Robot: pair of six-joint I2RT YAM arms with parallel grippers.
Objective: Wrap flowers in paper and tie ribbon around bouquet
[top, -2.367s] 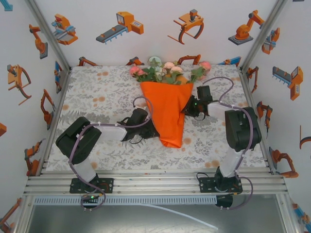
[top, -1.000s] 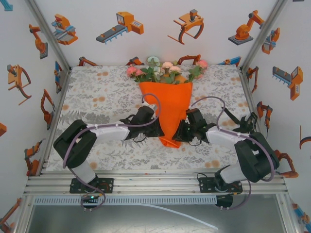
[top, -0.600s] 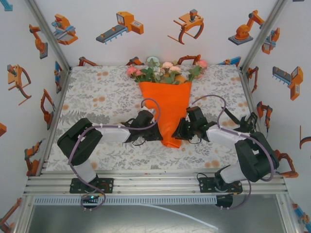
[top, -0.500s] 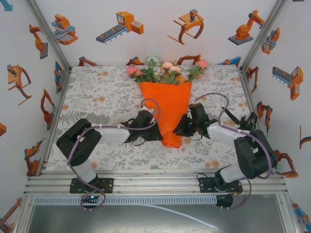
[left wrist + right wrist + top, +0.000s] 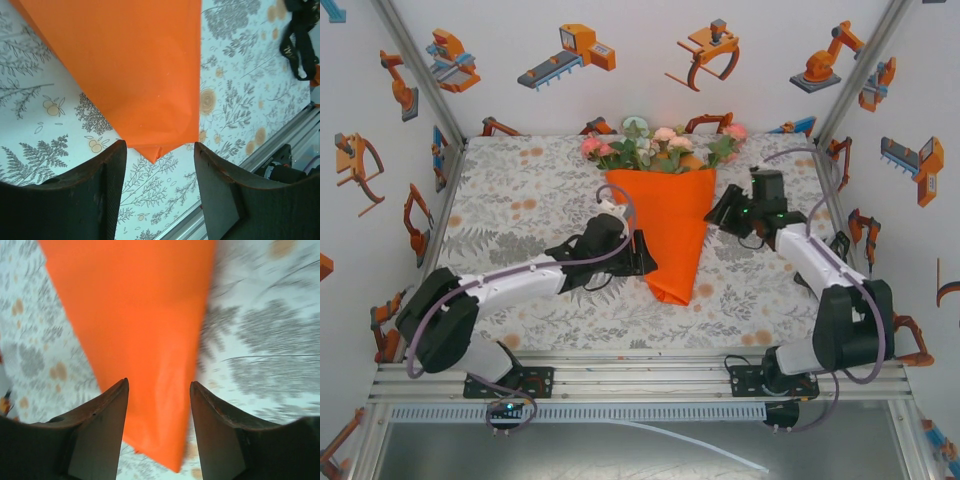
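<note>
1. The bouquet (image 5: 672,225), a bright orange paper cone with pink, white and pale-green artificial flower heads (image 5: 660,148) above its wide end, lies flat at the centre of the floral-print tabletop (image 5: 520,200).
2. Long axis: it runs far to near, with the flower end toward the back wall and the pointed tip toward the arm bases.
3. Left gripper (image 5: 642,258): just beside the cone's lower left edge. In the left wrist view its fingers (image 5: 107,185) stand moderately apart and hold nothing, with the cone's tip on the tabletop beyond the gap.
4. Right gripper (image 5: 722,212): just beside the cone's upper right edge. Its fingers (image 5: 100,430) are likewise apart and empty, with orange paper beyond the gap; that view is blurred.
5. The long narrow black fabric ribbon with pale lettering (image 5: 299,42) lies bunched on the tabletop to the right of the cone, apart from it and unheld.
6. Judgement: wrapping looks complete and tying is not yet done. The ribbon lies on the right arm's side, so that arm seems nearer for the pick-up.
</note>
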